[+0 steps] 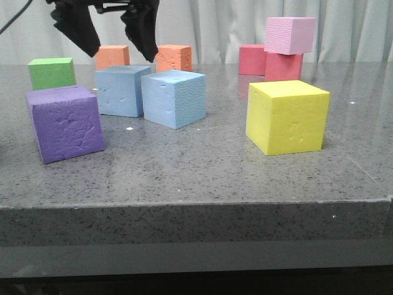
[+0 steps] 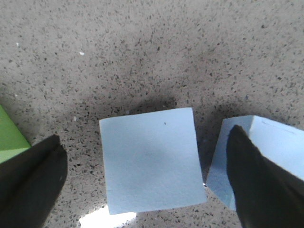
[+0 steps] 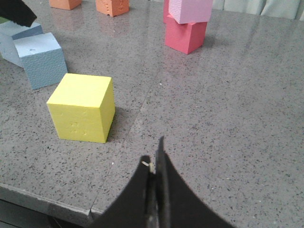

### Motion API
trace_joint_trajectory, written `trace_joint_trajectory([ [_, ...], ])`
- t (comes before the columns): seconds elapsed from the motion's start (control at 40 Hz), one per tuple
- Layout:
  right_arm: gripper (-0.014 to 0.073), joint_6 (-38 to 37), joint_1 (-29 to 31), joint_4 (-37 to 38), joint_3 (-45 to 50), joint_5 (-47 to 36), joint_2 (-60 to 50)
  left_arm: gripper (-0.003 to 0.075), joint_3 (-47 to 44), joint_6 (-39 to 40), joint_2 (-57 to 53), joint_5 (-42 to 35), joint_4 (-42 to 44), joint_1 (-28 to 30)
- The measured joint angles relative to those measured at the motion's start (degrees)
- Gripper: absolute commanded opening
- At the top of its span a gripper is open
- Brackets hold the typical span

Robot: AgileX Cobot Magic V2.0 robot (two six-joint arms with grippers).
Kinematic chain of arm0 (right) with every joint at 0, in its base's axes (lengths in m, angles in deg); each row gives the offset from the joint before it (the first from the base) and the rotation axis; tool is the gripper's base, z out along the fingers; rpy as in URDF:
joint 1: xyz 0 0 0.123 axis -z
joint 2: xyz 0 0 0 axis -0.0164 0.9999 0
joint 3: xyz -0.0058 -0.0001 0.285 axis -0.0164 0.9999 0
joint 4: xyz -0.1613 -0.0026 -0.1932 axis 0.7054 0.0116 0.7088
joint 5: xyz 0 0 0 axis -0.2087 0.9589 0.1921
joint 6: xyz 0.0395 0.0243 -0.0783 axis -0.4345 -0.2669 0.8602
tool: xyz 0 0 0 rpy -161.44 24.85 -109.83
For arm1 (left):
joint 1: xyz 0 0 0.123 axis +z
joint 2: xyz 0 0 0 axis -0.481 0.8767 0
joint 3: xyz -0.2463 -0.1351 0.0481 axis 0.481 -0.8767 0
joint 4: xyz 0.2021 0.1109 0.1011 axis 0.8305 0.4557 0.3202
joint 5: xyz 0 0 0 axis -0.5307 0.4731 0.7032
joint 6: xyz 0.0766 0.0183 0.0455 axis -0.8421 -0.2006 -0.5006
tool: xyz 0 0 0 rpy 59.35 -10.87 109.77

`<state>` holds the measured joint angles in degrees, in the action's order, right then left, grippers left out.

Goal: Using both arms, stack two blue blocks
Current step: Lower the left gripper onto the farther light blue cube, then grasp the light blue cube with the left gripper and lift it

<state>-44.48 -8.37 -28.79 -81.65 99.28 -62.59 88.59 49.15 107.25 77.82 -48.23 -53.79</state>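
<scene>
Beside purple cube (image 1: 65, 123), green cube (image 1: 51, 72), two blue blocks (image 1: 123, 90) touching

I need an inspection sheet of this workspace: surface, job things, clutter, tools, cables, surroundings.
Surface: grey speckled table, nothing spilled.
Job's things: left blue block and right blue block side by side, not stacked.
Clutter: purple cube, green cube, yellow cube, two orange cubes, pink cube on red cubes.
Tools: left tool open above the left blue block; right tool shut, empty.
Cables: black cable near the left tool.
Surroundings: pale curtain.
</scene>
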Motion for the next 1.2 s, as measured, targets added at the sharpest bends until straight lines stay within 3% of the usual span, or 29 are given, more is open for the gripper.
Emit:
trace_joint_trajectory([
  [0.72,-0.0068,0.00,0.00,0.00,0.00,-0.13,0.00,0.0645,0.13,0.00,2.58,-0.34,-0.09,0.00],
  [0.85,-0.0068,0.00,0.00,0.00,0.00,-0.13,0.00,0.0594,0.24,0.00,3.44,-0.23,-0.09,0.00],
  [1.07,-0.0068,0.00,0.00,0.00,0.00,-0.13,0.00,0.0427,0.24,0.00,4.20,-0.14,-0.09,0.00],
  [1.2,-0.0068,0.00,0.00,0.00,0.00,-0.13,0.00,0.0396,0.24,0.00,4.20,-0.14,-0.09,0.00],
])
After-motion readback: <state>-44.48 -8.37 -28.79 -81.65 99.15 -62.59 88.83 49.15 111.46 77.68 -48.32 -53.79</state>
